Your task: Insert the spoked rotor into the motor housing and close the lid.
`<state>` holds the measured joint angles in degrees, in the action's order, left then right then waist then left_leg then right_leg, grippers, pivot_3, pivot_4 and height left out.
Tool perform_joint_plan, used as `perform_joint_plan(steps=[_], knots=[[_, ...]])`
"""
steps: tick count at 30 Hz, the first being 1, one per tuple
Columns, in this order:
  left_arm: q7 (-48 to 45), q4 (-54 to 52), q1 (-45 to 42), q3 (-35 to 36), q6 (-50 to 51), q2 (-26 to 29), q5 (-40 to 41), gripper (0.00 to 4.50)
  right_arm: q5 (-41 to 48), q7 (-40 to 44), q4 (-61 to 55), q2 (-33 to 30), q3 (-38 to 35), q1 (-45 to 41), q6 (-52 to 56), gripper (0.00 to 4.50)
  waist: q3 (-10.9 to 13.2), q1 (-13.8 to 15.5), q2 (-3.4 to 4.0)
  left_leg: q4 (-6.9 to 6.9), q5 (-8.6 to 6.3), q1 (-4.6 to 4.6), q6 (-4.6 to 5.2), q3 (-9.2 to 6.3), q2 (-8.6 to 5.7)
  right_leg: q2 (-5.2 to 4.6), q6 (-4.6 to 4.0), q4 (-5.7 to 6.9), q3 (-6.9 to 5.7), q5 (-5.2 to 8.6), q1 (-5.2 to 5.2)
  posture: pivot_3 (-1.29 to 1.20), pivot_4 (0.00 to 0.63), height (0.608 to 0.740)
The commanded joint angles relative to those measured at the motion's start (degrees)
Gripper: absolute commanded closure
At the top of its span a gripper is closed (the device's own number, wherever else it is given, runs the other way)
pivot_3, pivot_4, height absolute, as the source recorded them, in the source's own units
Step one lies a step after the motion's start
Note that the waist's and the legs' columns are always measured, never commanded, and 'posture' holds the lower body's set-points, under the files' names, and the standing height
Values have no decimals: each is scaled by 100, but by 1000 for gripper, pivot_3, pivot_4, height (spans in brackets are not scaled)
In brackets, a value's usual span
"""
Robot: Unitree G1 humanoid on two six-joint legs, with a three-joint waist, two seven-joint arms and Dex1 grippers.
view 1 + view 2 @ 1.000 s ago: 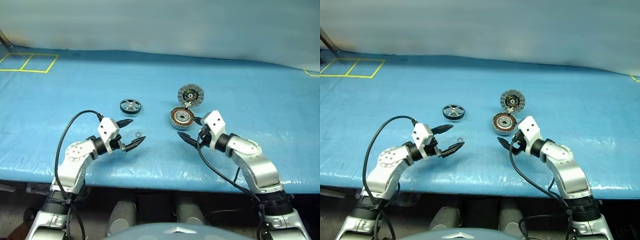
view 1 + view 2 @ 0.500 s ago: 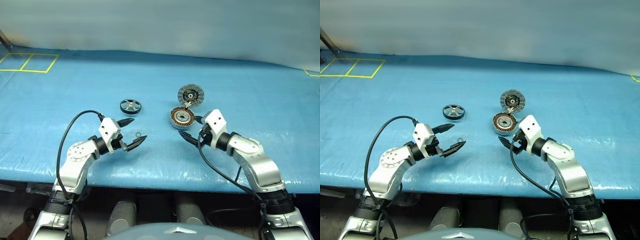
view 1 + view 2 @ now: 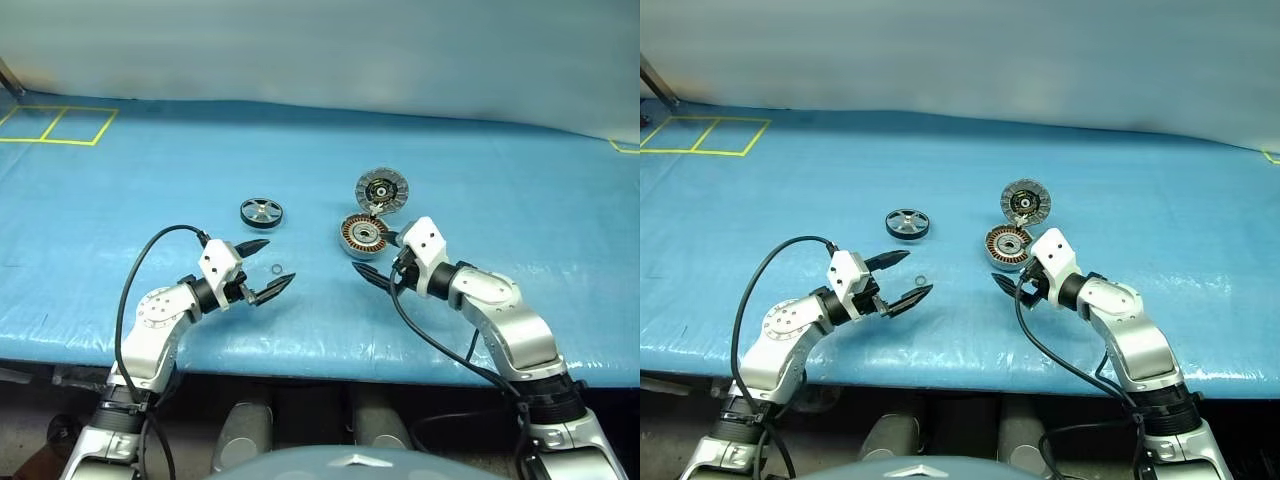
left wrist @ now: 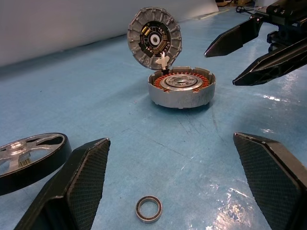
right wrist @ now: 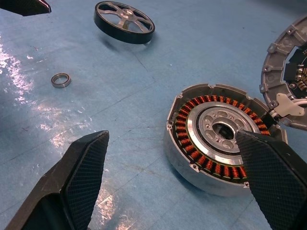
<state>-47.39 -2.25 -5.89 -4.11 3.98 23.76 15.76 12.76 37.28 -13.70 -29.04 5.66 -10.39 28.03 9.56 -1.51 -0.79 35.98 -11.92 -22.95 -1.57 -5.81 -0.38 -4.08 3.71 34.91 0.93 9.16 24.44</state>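
Both tools gape wide and hold nothing, the left tool near the small ring, the right tool beside the motor housing.

On the table, the spoked rotor lies left of the motor housing; the lid stands behind it, a small ring nearer me.
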Motion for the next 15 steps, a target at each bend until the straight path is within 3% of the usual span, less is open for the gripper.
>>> perform_joint_plan(steps=[1,8,15], knots=[[46,3,-48,-5,-155,-42,-52,0,-239,212,-93,-288,197,-287,-34,54,1,-5,1,2,0,0,0,0,0,0,0,1,0,0,0,0,150,740],[23,83,2,-105,-199,-142,-50,0,-1232,1380,258,-1349,1326,-1580,-266,54,3,-30,3,6,0,2,0,7,1,0,0,1,1,0,1,0,150,740],[107,170,70,-194,-351,-327,-71,0,-2373,2345,1897,-1227,2515,-3310,-1014,54,4,-55,0,0,0,1,0,5,0,-1,0,-1,0,-1,2,0,150,740]])
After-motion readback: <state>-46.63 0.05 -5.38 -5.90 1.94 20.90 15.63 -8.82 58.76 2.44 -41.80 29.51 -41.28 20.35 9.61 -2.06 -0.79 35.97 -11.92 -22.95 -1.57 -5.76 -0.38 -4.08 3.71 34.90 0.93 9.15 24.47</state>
